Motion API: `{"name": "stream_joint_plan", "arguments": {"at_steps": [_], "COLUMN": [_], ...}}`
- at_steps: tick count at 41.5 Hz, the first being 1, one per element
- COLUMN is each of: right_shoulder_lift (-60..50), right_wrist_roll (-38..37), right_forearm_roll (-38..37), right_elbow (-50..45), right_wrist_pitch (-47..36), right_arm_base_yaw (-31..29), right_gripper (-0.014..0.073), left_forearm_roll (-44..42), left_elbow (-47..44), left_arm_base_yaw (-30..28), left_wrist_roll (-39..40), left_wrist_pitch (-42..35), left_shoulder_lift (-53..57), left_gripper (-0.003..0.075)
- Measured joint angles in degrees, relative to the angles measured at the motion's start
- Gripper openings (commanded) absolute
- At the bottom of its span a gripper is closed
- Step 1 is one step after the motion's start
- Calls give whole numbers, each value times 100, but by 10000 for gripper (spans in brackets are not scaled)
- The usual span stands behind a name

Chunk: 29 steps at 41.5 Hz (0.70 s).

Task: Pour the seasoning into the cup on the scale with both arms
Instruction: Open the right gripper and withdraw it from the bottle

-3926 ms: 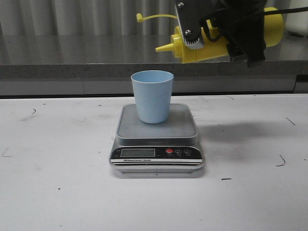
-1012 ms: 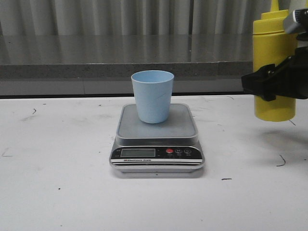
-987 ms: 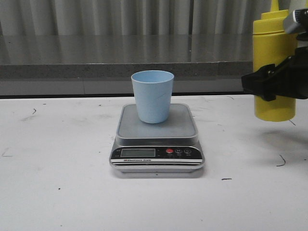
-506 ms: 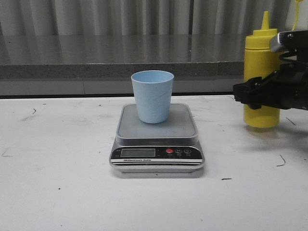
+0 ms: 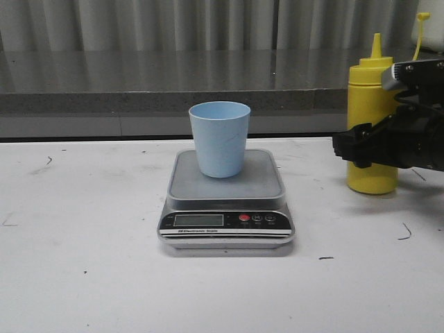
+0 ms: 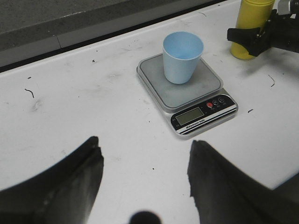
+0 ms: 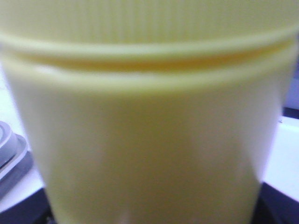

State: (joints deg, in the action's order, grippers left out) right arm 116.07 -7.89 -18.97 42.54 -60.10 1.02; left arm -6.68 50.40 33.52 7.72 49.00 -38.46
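The pale blue cup (image 5: pixel 219 138) stands upright on the platform of the silver-grey scale (image 5: pixel 226 208), which sits near the middle of the white counter (image 5: pixel 83 263) with its display and buttons facing the front camera. In the left wrist view the cup (image 6: pixel 182 56) sits toward the back of the scale (image 6: pixel 187 91). The yellow seasoning bottle (image 5: pixel 371 111) stands upright on the counter well to the right of the scale, its cone nozzle pointing up and the tethered cap held out to one side on its thin strap. The right gripper (image 5: pixel 374 147) comes in from the right edge at the bottle's mid-height, its jaws around the body; whether they press on the plastic or only flank it cannot be told. The right wrist view is filled by the blurred yellow wall of the bottle (image 7: pixel 149 130). The left gripper (image 6: pixel 142 170) hangs above the near part of the counter, apart from the scale, its jaws spread wide with nothing between them.
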Motion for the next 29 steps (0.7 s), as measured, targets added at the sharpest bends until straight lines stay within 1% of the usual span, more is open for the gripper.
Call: {"name": "stream_joint_plan", "arguments": {"at_steps": [3,11,19,29], "right_shoulder_lift": [0,-175,-574,-898], "right_wrist_roll": [0,0,0,0], "right_forearm_roll": [0,0,56,398], "right_elbow": [0,-177,-631,-1240], "right_wrist_pitch": [0,181,201,249], "right_arm_base_yaw": [0,0,0,0], "right_gripper": [598,597,597,594], "left_forearm_roll": [0,0,0,0], "left_elbow": [0,0,0,0], "left_arm_base_yaw": [0,0,0,0], "left_wrist_roll": [0,0,0,0], "left_wrist_pitch": [0,0,0,0], "left_shoulder_lift": [0,0,0,0], "left_gripper": [400,400,400,400]}}
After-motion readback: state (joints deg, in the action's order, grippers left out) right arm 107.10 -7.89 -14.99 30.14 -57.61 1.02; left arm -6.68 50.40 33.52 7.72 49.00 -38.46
